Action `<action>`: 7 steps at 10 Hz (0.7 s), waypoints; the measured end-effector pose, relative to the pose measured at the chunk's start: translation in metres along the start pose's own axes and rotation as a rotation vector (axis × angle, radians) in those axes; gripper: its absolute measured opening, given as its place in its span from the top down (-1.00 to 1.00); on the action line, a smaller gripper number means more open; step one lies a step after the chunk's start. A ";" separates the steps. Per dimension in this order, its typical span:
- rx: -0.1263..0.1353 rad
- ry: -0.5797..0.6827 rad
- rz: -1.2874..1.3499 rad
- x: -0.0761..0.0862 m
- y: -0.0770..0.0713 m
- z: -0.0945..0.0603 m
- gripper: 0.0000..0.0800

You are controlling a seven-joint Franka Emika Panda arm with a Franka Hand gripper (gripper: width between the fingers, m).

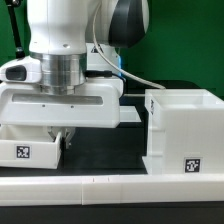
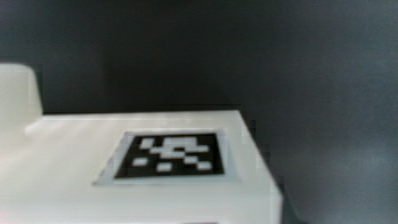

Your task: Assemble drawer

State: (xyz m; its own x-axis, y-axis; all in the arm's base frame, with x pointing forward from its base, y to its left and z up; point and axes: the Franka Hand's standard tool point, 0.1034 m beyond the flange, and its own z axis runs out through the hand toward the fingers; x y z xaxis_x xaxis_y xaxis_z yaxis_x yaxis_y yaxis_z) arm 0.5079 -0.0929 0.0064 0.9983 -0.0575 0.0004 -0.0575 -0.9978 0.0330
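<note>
A small white drawer box (image 1: 30, 148) with a marker tag on its front lies on the dark table at the exterior view's left. The large white drawer housing (image 1: 180, 125), open at the top and tagged low on its front, stands at the exterior view's right, apart from the box. My gripper (image 1: 61, 136) reaches down onto the box's right-hand wall, and its fingers look closed on that wall. In the wrist view the box's white face (image 2: 107, 170) and its tag (image 2: 173, 155) fill the near part, very close. The fingertips are hidden there.
A long white rail (image 1: 110, 186) runs along the table's front edge. A flat white plate (image 1: 128, 120) lies between my arm and the housing. A green backdrop stands behind. Dark table (image 2: 302, 70) shows beyond the box.
</note>
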 end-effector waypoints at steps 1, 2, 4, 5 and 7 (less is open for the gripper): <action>0.000 0.000 0.000 0.000 0.000 0.000 0.90; 0.000 -0.002 -0.015 0.000 -0.004 -0.003 0.90; 0.005 0.012 -0.110 0.005 -0.029 -0.026 0.90; 0.011 0.011 -0.200 0.005 -0.034 -0.033 0.90; 0.015 0.002 -0.224 0.004 -0.032 -0.033 0.90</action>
State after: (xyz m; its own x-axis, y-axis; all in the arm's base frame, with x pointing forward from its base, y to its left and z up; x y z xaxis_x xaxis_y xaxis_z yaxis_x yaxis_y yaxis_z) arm 0.5137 -0.0597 0.0380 0.9862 0.1655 -0.0030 0.1655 -0.9861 0.0178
